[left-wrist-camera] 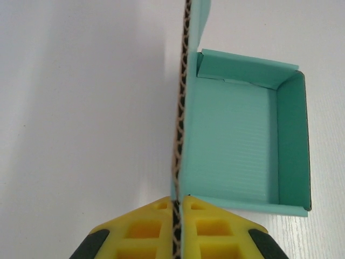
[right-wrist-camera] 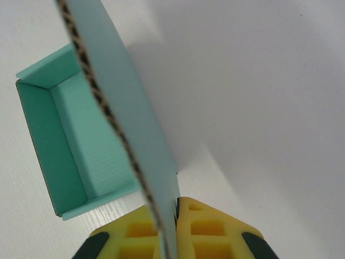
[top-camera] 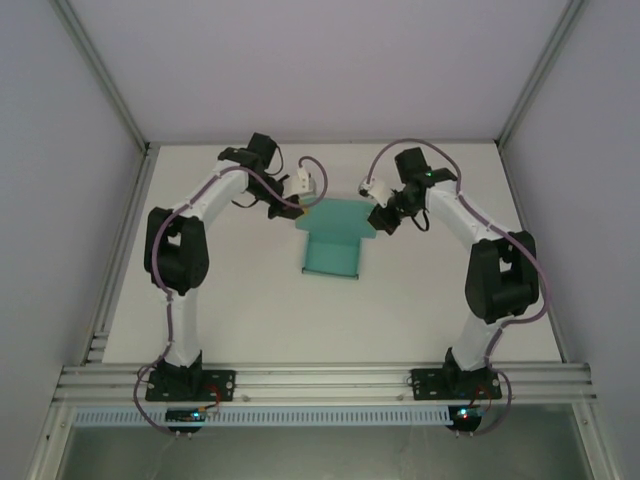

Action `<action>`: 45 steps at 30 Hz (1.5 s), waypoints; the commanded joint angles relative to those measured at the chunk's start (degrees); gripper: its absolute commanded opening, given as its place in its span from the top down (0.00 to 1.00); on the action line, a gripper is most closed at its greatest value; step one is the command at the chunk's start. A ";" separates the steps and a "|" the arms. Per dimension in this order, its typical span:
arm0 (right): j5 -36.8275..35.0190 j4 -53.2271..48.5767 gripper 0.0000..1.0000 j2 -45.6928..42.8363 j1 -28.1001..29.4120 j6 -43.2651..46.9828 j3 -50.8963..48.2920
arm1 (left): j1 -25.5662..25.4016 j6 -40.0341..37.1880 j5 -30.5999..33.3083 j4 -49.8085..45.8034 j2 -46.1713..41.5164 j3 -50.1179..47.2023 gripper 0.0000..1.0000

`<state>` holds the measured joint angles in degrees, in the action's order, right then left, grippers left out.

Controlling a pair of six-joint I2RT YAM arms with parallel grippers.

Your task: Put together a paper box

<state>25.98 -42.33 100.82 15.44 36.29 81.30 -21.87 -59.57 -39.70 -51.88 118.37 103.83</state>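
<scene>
Both clamp thin card: left tool and right tool each pinch a side flap of the paper box. Move evenly; hold base flat.

A white desk takes up the middle of the top view. Pale grey walls close it in at left, right and back, with aluminium posts slanting in from the upper corners. Aluminium rails run along the lower edge, a slotted white strip just below them. In both wrist views the desk is plain white with soft shadows.
</scene>
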 commanded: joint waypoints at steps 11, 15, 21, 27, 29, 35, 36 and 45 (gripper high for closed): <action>-28.51 15.21 1.00 -4.75 9.08 -39.65 -2.47 | -6.71 46.86 26.83 26.11 -5.13 -8.74 1.00; -38.84 13.81 0.99 -4.66 13.31 -50.57 -0.39 | -8.45 57.95 33.60 26.81 -5.12 -8.79 1.00; -42.24 22.84 0.97 -5.07 13.77 -64.40 -4.46 | -8.73 76.50 29.59 32.96 -6.02 -12.96 1.00; -49.33 31.91 0.95 -4.06 15.10 -72.07 -5.72 | -10.36 86.00 31.98 40.83 -8.35 -20.33 1.00; -50.87 33.00 0.95 -3.41 15.96 -72.99 -6.25 | -11.48 88.06 34.53 44.71 -8.98 -22.85 1.00; -50.00 35.53 0.98 -2.07 16.34 -77.53 -10.35 | -12.55 94.16 36.36 49.59 -9.52 -25.13 1.00; -48.55 36.70 0.98 -2.18 16.37 -77.99 -11.39 | -12.87 94.32 36.24 50.71 -9.47 -25.65 1.00; -47.08 46.67 1.00 -4.24 16.53 -70.55 -24.16 | -16.26 90.45 38.30 65.03 -11.30 -38.72 1.00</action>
<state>-23.86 -0.08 97.14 31.03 -36.16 61.28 -35.75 30.57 0.56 9.74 108.09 71.53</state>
